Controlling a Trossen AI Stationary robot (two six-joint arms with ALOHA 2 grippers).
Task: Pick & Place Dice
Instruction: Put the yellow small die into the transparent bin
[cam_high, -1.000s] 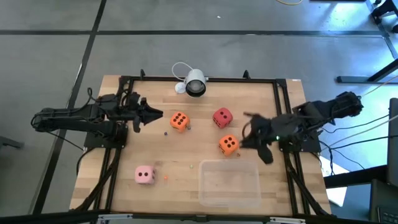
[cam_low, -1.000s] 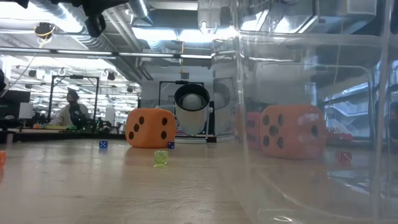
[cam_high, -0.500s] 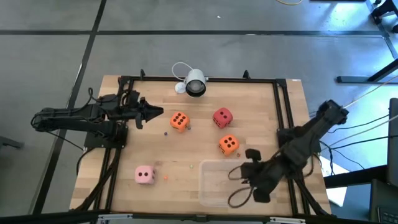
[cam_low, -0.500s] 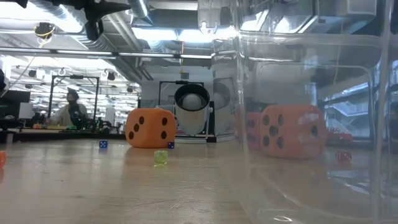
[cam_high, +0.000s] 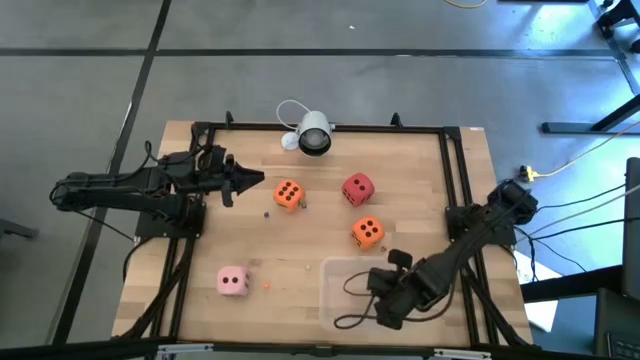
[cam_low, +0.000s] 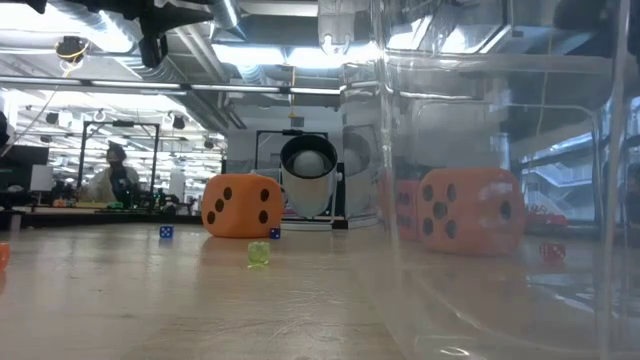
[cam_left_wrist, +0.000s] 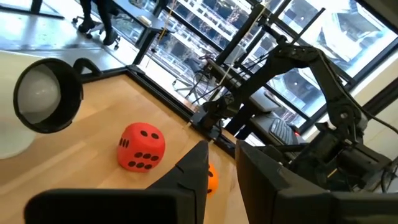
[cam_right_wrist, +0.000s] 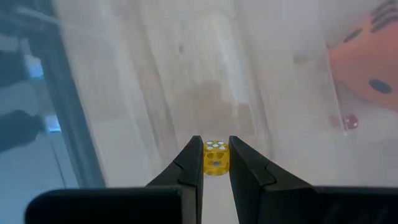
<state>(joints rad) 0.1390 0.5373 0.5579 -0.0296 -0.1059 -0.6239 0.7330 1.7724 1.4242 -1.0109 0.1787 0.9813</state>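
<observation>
A clear tub (cam_high: 345, 290) sits on the wooden table (cam_high: 250, 250) opposite a white camera (cam_high: 312, 133).

table (cam_high: 420, 180): pale wood, matt | tub (cam_high: 345, 275): clear glossy plastic

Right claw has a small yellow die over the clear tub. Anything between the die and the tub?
Nothing visible. The right claw, shut on the small yellow die, hangs above the clear tub's open top, with only bare tub floor showing beneath it.
</observation>
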